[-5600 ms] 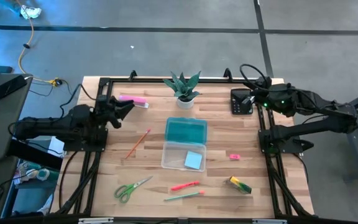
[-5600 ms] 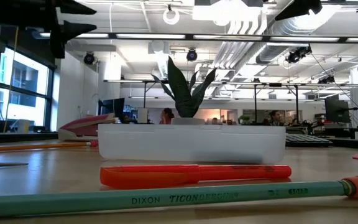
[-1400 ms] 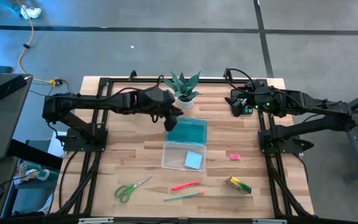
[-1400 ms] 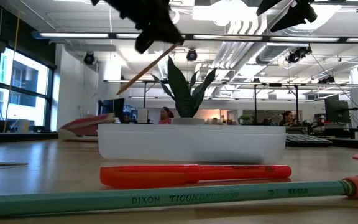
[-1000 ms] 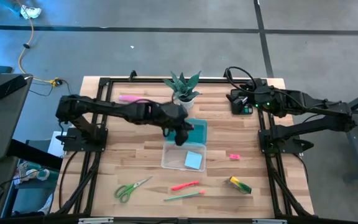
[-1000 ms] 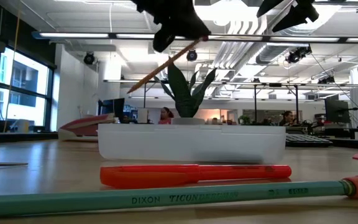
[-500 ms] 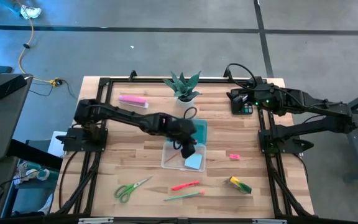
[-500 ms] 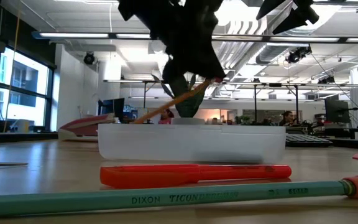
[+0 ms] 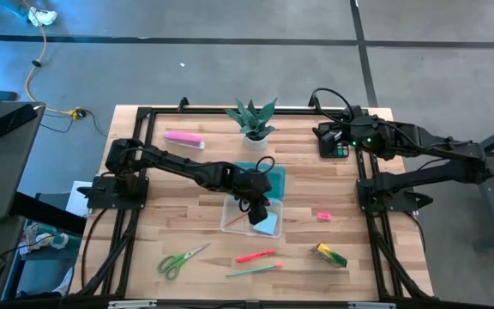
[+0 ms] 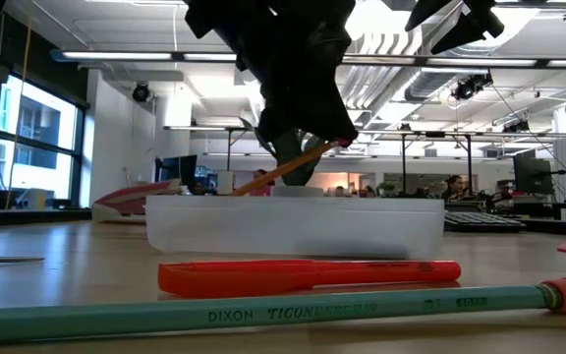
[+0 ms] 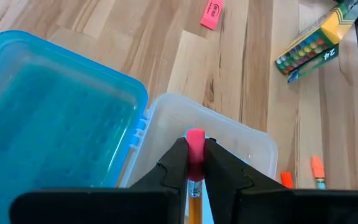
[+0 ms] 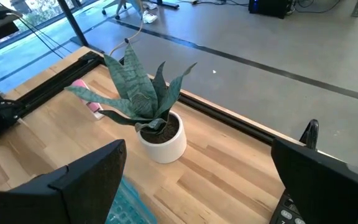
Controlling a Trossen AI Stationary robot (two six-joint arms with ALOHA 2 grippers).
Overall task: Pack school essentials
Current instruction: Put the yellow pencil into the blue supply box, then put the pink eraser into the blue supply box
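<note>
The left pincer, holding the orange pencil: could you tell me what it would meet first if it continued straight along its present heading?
Most likely the clear box directly beneath it. The left pincer, shut on the orange pencil, angles down over the box's open tray, so the pencil's tip would probably touch the floor first; depth is uncertain.

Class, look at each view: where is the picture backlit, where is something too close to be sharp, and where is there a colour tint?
Low view: bright ceiling lights turn the left gripper into a silhouette. Left wrist view: the near fingers and the pencil look soft. High view: blue tint on the floor at upper left.
</note>
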